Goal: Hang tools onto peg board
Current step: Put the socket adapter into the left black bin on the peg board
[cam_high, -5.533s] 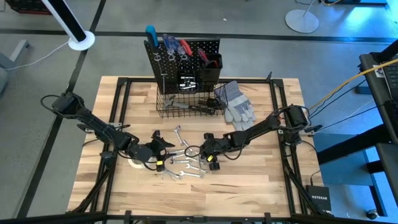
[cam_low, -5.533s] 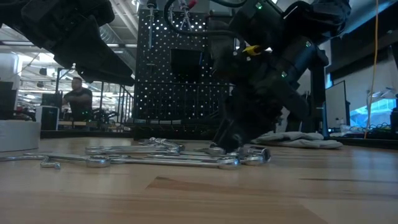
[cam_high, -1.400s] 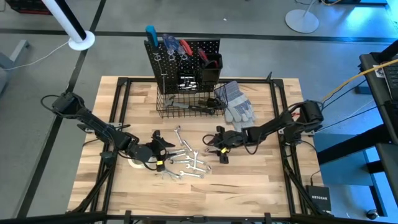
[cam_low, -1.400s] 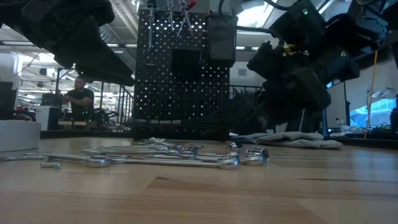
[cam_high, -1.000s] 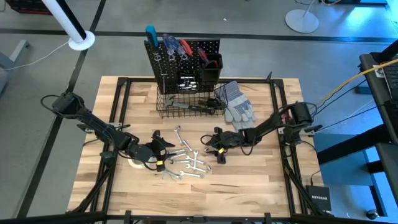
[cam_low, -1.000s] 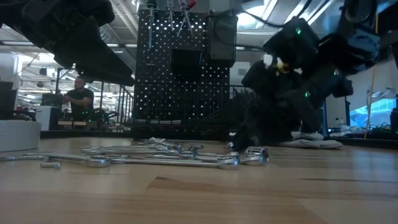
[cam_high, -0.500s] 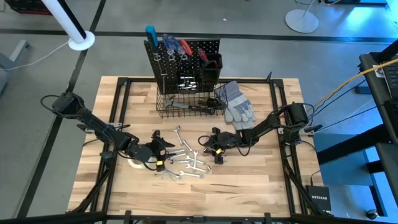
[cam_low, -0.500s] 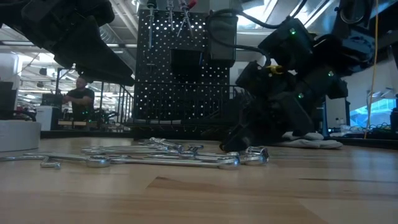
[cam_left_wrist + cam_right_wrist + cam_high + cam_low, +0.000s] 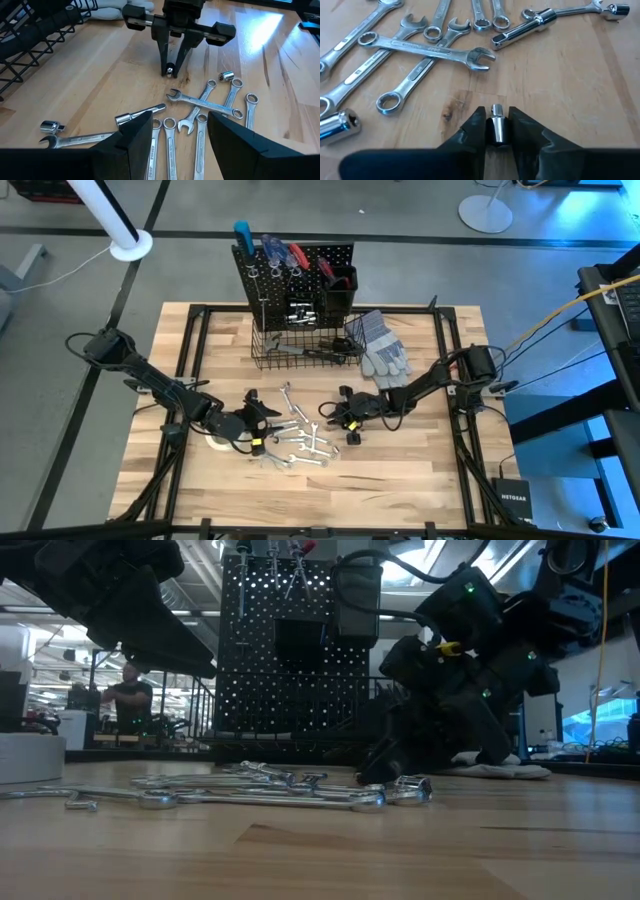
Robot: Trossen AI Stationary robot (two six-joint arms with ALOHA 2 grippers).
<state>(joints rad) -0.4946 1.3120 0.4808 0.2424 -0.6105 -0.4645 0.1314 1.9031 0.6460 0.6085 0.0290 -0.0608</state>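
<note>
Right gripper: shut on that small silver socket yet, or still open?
Shut on it. The right gripper has both dark fingers pressed against the sides of the small silver socket, which stands on the wooden table beside the loose wrenches.

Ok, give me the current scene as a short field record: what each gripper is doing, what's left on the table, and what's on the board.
right gripper: down at the table, fingers closed around a small silver socket
left gripper: open, empty, held well above the table at the left side of the wrench pile
wrenches: loose pile on the wooden table, beside the right gripper
second socket: lying loose near the pile
peg board: upright at the far edge, screwdrivers and pliers hung
wire basket: at the board's base, holding tools
work gloves: beside the basket
</note>
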